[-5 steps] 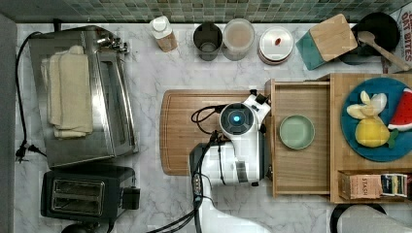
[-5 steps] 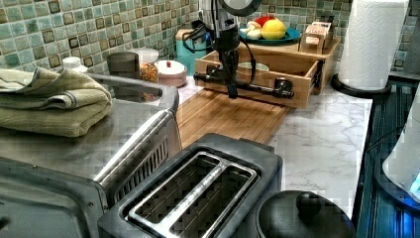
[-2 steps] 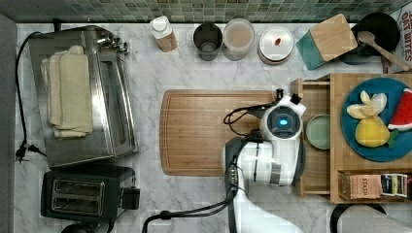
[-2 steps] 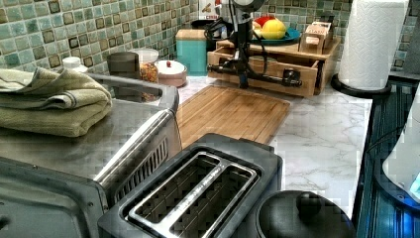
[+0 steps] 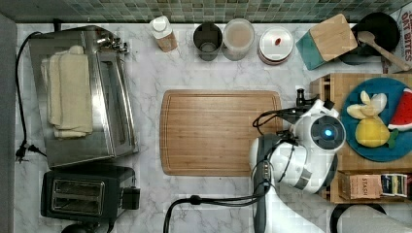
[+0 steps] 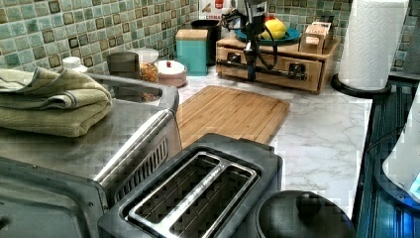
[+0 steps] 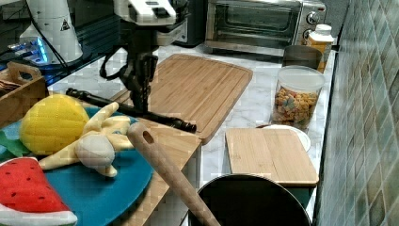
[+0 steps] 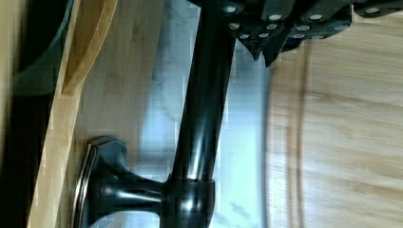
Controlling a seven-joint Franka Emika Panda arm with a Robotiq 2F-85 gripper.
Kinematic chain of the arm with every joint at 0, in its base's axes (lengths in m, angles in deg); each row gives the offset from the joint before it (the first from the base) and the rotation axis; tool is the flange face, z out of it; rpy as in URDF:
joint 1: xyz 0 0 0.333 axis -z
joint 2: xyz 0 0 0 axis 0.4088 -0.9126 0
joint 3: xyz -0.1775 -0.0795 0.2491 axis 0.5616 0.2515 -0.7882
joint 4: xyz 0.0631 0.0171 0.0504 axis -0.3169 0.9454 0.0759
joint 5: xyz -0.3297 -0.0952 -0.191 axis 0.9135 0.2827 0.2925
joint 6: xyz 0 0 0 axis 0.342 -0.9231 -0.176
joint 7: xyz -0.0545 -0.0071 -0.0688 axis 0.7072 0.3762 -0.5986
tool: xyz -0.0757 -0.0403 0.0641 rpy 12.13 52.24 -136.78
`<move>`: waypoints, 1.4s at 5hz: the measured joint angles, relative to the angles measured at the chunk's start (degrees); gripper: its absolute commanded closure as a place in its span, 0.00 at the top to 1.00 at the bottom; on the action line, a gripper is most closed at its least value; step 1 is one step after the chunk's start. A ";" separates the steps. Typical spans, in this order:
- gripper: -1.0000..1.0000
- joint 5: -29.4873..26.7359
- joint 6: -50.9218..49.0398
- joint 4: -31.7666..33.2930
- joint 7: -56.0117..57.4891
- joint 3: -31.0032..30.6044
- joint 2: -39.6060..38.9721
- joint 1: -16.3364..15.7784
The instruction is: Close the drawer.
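The drawer's flat wooden front (image 6: 277,60) stands a little out from its light-wood cabinet (image 5: 335,82), at the top view's right. Its long black handle bar (image 6: 285,73) (image 7: 155,117) (image 8: 204,118) runs across the front. My gripper (image 6: 251,73) (image 7: 140,107) (image 8: 263,52) points down and is shut, its tips touching the bar on the cutting-board side. In the wrist view a thin dark slit with a green bowl (image 8: 28,71) shows behind the front's top edge.
A bamboo cutting board (image 5: 221,131) lies just before the drawer. On the cabinet sits a blue plate (image 5: 379,150) of toy fruit. Jars (image 5: 238,39) and a teal box (image 5: 325,41) line the back. A toaster oven (image 5: 82,92), a toaster (image 5: 82,196) and a paper towel roll (image 6: 376,42) stand around.
The drawer has slid into the cabinet, toward the top view's right, with my gripper moving along at the handle. The green bowl inside has gone under the cabinet top.
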 measured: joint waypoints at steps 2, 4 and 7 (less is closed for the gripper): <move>0.00 -0.02 2.57 0.34 1.29 3.07 0.00 -0.63; 0.00 1.76 3.13 0.56 1.29 3.03 -0.02 -0.87; 0.00 1.80 3.19 0.56 1.29 3.00 -0.05 -0.87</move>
